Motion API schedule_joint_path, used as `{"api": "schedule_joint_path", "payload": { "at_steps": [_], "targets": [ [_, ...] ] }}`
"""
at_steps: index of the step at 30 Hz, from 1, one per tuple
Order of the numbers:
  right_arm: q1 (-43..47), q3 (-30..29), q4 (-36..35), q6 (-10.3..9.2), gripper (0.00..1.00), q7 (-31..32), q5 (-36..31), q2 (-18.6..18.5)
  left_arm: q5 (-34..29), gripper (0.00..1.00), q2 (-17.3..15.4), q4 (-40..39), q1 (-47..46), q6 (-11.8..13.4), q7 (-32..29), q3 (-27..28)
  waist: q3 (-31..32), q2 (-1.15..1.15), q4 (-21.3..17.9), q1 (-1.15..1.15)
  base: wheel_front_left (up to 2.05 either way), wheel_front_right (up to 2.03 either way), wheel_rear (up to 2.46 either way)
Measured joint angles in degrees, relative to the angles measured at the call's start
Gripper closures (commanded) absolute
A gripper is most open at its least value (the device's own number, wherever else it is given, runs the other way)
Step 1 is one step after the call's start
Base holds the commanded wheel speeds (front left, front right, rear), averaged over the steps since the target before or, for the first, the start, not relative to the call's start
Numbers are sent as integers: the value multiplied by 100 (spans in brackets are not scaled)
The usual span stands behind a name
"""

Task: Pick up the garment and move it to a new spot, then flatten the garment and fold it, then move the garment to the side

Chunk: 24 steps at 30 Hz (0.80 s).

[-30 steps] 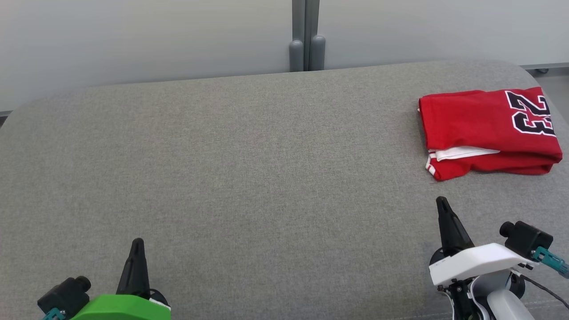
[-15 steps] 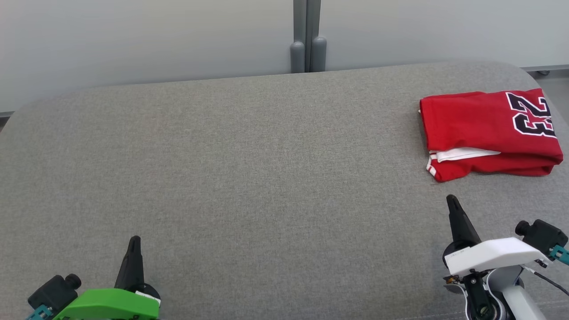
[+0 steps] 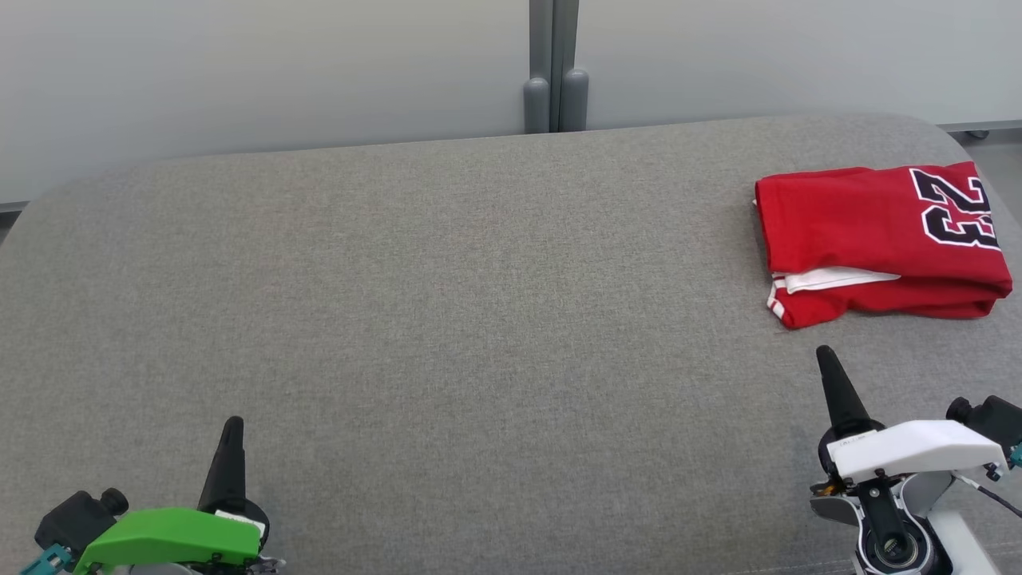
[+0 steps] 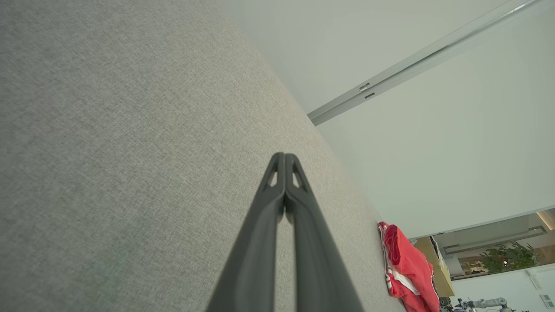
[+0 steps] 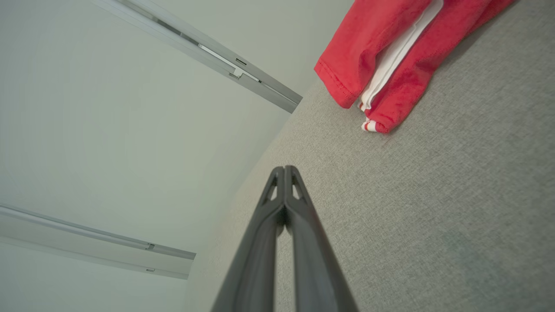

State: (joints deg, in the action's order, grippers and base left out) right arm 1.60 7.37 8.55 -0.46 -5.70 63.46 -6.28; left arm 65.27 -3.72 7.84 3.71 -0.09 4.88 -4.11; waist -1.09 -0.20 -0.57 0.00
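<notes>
1. Garment (image 3: 878, 239) placement: a red jersey lies folded into a compact rectangle at the far right of the grey fabric-covered worktop (image 3: 479, 279), close to its rounded right corner.
2. A black, white-edged number 23 (image 3: 954, 208) shows on the top layer at the right end, read sideways from the head view.
3. White trim (image 3: 838, 279) peeks out between the folded layers along the near edge, and a short striped hem shows at the near left corner.
4. The left end effector (image 3: 231, 427) sits at the lower left of the head view, above a green housing (image 3: 168, 537), well apart from the garment.
5. In the left wrist view the left end effector (image 4: 285, 157) has its two dark fingers pressed together along their length and grips nothing. The garment (image 4: 407, 268) shows as a small red heap far off to the lower right.
6. The right end effector (image 3: 825, 355) points up from a white housing (image 3: 914, 447) at the lower right, near the jersey's front edge but clear of it.
7. In the right wrist view the right end effector (image 5: 284, 170) is likewise pressed together and empty, with bare grey fabric between its tip and the garment (image 5: 390, 52).
8. Behind the worktop stand pale wall panels (image 3: 279, 72), joined by a grey post (image 3: 551, 72).
</notes>
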Motion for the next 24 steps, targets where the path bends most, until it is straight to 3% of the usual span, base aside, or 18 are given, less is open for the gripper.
{"api": "schedule_joint_path", "payload": {
  "at_steps": [24],
  "targets": [
    [-174, -459, 293, 347, 100, 346, 1773, -3, 1634, 100, -78, 323, -320, -343, -389, 194, 46, 0, 31, 0, 0, 0, 0]
  ]
}}
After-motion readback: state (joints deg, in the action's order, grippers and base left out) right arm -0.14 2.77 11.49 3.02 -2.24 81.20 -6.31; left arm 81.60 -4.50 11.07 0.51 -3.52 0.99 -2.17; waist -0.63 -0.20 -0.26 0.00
